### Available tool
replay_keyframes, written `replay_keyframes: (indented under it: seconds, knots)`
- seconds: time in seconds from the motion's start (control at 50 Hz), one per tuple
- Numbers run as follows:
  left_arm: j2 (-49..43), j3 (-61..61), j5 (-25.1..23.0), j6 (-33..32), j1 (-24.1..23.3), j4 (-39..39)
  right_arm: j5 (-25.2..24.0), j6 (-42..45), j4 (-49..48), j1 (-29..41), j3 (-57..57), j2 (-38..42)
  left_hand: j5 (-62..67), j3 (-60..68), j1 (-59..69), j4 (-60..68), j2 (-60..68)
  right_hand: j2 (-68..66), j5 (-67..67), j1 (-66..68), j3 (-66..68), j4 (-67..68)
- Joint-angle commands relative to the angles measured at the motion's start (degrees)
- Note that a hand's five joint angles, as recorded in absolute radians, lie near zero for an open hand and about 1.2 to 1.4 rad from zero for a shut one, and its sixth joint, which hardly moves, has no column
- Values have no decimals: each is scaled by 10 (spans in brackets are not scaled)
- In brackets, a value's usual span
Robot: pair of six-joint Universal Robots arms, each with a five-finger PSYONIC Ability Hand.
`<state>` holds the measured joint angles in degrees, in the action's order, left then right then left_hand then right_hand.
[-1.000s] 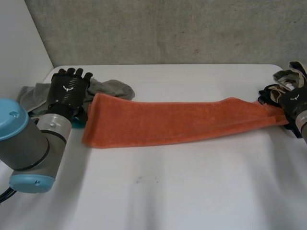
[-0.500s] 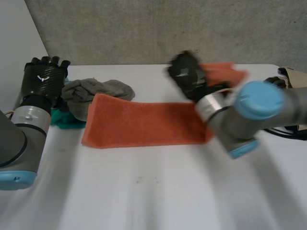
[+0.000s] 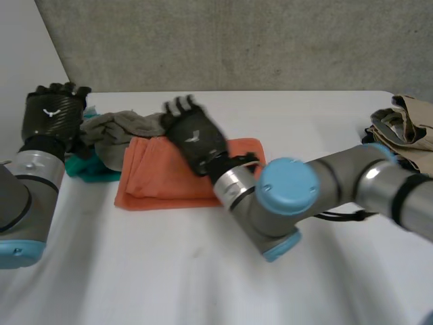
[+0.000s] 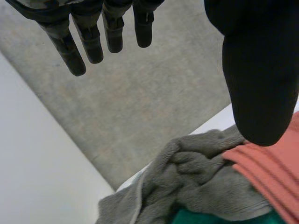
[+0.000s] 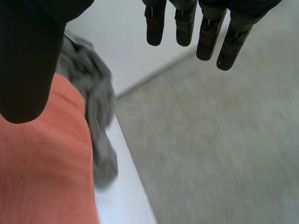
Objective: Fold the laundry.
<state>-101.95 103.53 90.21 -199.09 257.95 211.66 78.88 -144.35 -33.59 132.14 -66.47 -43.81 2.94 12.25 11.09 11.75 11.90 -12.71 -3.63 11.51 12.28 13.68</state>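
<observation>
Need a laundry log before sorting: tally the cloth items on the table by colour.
Orange: 1, the folded orange towel
Grey: 1, the crumpled grey cloth
Teal: 1, the teal cloth, partly under the grey one
Tan: 1, the tan bundle; pieces inside cannot be told apart
Total: 4
</observation>
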Motion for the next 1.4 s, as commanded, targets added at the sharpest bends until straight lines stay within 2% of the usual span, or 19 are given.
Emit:
replay_keyframes:
  seconds: [0.02,0.1,0.22,0.38,0.52,0.64,0.7,0.74,0.78,0.92,1.06,1.14,1.16,1.24,1.3,1.4]
  knots:
    - [-33,-10,-35,-4,-57,0,63,-89,121,-64,-68,-63,-12,-5,6,0,-2,27,36,-15,-23,-37]
    - [-56,-19,-42,-9,-76,0,62,-140,198,-98,-74,-62,3,10,21,15,13,18,27,-6,-14,-28]
    - [-84,-47,-39,-16,-96,-13,56,-210,261,-133,-74,-55,5,12,23,17,15,-78,-69,90,82,68]
    - [-87,-53,-37,-16,-105,-14,27,-243,264,-152,-62,-23,5,12,23,17,15,-197,-188,209,202,188]
    - [-85,-47,-36,-16,-105,-14,2,-270,264,-155,-41,5,5,12,23,17,15,-231,-222,243,235,221]
    - [-85,-44,-36,-16,-105,-14,-11,-330,262,-155,-31,14,5,12,23,17,15,-234,-225,246,239,225]
    - [-85,-44,-36,-16,-105,-14,-14,-342,260,-155,-24,21,5,12,23,17,15,-280,-270,292,284,270]
    - [-85,-44,-36,-16,-105,-14,-17,-345,256,-155,-16,28,5,12,23,17,15,-405,-396,417,410,396]
    - [-84,-44,-36,-16,-105,-14,-15,-345,255,-155,-14,32,5,12,23,17,15,-671,-662,683,676,662]
    - [-81,-41,-36,-16,-105,-14,4,-340,261,-163,-33,13,5,12,23,17,15,-673,-664,685,677,663]
    - [-75,-40,-35,-16,-105,-16,14,-316,267,-259,-153,-106,3,10,22,15,13,-673,-664,685,677,663]
    - [-64,-40,-36,-14,-105,-16,10,-250,262,-333,-223,-160,3,10,22,15,13,-673,-664,685,677,663]
    - [-62,-40,-36,-14,-105,-16,7,-211,261,-355,-242,-170,3,10,22,15,13,-673,-664,685,677,663]
    - [-57,-37,-35,-14,-105,-16,1,-116,247,-383,-269,-186,3,10,22,15,13,-673,-664,685,677,663]
    - [-55,-38,-35,-14,-105,-15,0,-82,233,-366,-270,-207,3,10,22,15,13,-673,-664,685,677,663]
    - [-53,-40,-35,-14,-106,-14,-7,-63,162,-254,-259,-230,3,10,22,15,13,-673,-664,685,677,663]
